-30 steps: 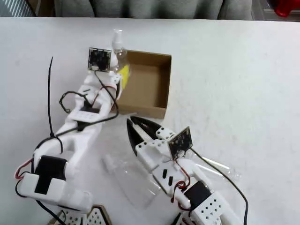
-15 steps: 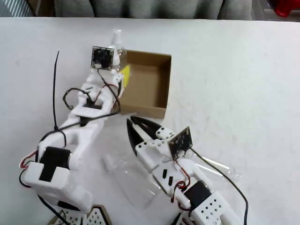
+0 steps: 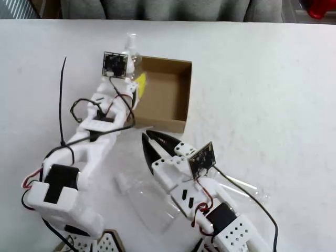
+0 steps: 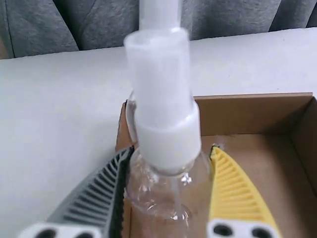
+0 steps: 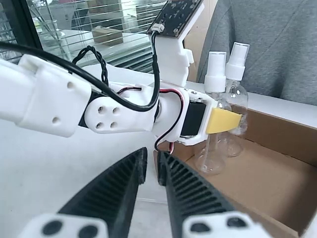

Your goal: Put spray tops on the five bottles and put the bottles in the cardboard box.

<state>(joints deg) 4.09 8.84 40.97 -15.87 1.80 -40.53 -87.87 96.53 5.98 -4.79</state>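
Note:
My left gripper [image 3: 134, 79] is shut on a clear bottle [image 3: 134, 56] with a white spray top [image 4: 162, 99], held upright inside the cardboard box [image 3: 173, 125], by its left wall. The grey and yellow fingers [image 4: 233, 193] press on the bottle's sides [image 4: 163, 198]. From the right wrist view the held bottle [image 5: 212, 139] has a second topped bottle [image 5: 236, 99] close behind it, seemingly in the box's corner [image 5: 282, 136]. My right gripper [image 3: 144, 136] is shut and holds nothing, just in front of the box; its black fingertips [image 5: 141, 158] point at the left arm.
Clear bottles without tops lie on the table beside the right arm, one to its left [image 3: 137, 191] and one to its right [image 3: 253, 195]. A cardboard tray [image 3: 105, 242] sits at the front edge. The table to the right of the box is open.
The left arm has shifted a little toward the box with the bottle during the first half second, then held still. The right arm has not moved.

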